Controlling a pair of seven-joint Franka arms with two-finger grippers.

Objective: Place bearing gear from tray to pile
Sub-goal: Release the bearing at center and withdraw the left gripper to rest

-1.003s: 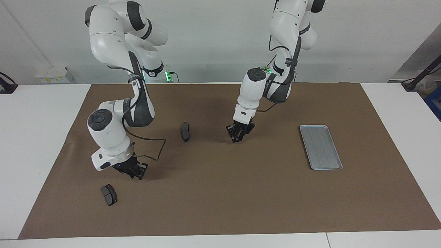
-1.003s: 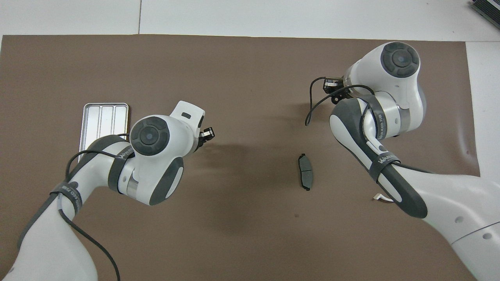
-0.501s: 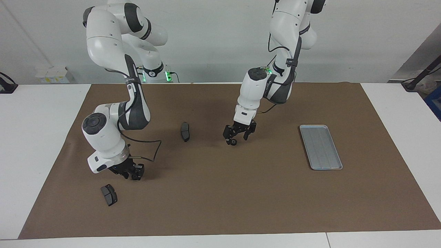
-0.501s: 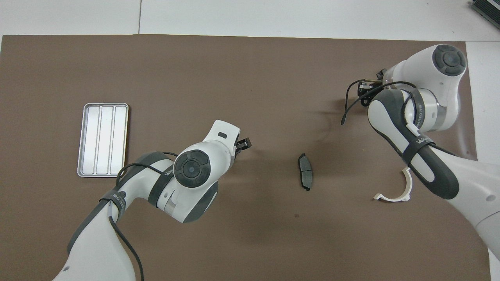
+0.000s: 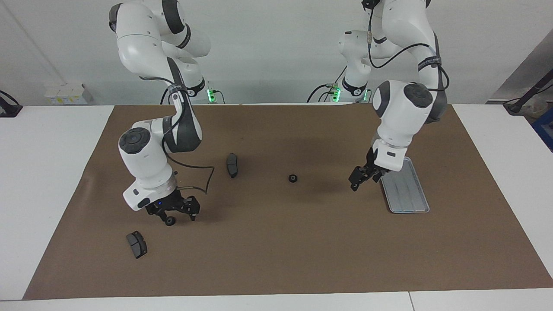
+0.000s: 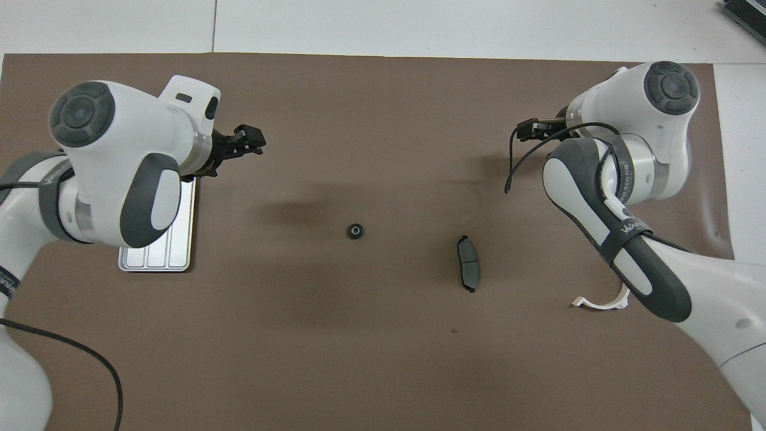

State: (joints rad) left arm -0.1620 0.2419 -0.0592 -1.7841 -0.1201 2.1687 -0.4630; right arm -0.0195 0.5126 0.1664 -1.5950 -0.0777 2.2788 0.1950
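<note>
The bearing gear (image 5: 293,178), a small black ring, lies alone on the brown mat mid-table; it also shows in the overhead view (image 6: 355,230). The silver tray (image 5: 406,190) lies toward the left arm's end and holds nothing that I can see. My left gripper (image 5: 360,178) is open and empty, high over the mat beside the tray. The pile is scattered: one dark brake pad (image 5: 232,165), a second (image 5: 136,244), and a white half-ring (image 6: 600,303). My right gripper (image 5: 173,212) is open just above the mat near the second pad, with a small dark round part (image 5: 170,221) at its tips.
The brown mat (image 5: 276,259) covers most of the white table. In the overhead view the left arm covers part of the tray (image 6: 157,260) and the right arm covers the second pad.
My left gripper let go of the bearing gear on the middle of the mat and swung back beside the tray. My right gripper shifted a little and its fingers spread.
</note>
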